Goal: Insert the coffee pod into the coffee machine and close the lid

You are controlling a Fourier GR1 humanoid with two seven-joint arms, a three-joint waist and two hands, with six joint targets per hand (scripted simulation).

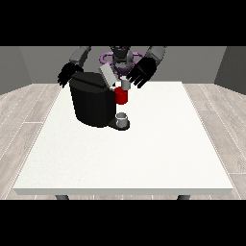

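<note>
A black coffee machine (91, 103) stands on the white table (144, 153), left of the middle. Its grey lid (107, 75) is raised and tilted back. A small grey coffee pod (126, 85) is upright at the top of the machine's red front part (121, 96), whether resting there or just above it I cannot tell. The hand at the view's right (142, 72) is right beside the pod, up and to its right; I cannot tell whether it holds the pod. The hand at the view's left (67, 75) hangs behind the machine's far left corner, its fingers relaxed, holding nothing.
A small grey cup (122, 118) stands on the machine's drip tray under the red part. The table's bare surface stretches to the right of the machine and towards the camera.
</note>
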